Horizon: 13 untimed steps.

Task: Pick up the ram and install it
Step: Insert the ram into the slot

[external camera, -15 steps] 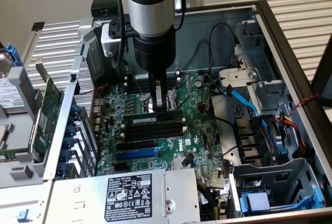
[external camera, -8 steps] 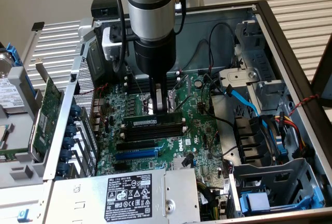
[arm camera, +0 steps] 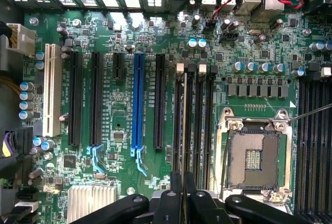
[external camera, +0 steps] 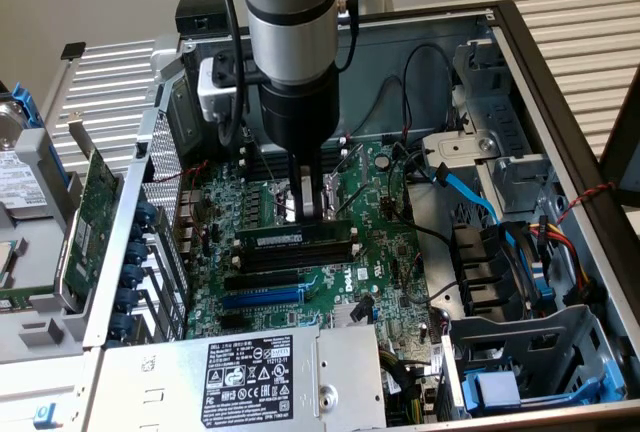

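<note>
While the arm point(external camera: 290, 42) hangs over the open case point(external camera: 400, 62) in the exterior view, its jaws are clamped on the ram point(external camera: 300, 239), which stands upright at the memory slots point(external camera: 290, 262), at 12 o'clock of the power supply point(external camera: 250, 377). From the wrist view, the ram point(arm camera: 185, 120) runs edge-on between the jaws, beside the CPU socket point(arm camera: 254, 159).

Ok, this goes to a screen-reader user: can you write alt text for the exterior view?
A robot arm reaches down into an open computer case, its fingers shut on the ram, which stands on edge at the black memory slots of the green motherboard. A labelled power supply sits nearest the camera.
</note>
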Each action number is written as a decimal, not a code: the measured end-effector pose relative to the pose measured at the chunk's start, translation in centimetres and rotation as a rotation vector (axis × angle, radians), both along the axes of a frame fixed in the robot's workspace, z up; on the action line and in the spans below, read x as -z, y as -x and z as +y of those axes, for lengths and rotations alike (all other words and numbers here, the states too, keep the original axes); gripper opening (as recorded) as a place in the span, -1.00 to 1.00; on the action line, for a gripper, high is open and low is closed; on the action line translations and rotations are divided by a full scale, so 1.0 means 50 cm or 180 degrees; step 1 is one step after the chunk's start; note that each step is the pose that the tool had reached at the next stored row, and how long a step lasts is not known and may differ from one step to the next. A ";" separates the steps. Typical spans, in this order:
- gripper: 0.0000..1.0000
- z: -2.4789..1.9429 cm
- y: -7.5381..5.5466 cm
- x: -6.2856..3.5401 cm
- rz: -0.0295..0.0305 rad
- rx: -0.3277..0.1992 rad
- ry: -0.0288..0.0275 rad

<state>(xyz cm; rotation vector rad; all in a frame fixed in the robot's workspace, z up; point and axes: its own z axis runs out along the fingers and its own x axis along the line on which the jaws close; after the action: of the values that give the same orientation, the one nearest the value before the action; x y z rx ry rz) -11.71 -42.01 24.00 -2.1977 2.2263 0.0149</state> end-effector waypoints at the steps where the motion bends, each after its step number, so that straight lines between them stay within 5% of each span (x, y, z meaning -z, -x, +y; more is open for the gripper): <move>1: -0.74 0.0000 0.000 0.001 0.0000 -0.0002 0.0000; 13: -0.74 -0.0001 0.000 0.007 0.0005 -0.0031 0.0000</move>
<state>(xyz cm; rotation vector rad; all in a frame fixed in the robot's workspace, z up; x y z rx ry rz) -11.71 -42.01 23.65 -2.2093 2.2164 0.0170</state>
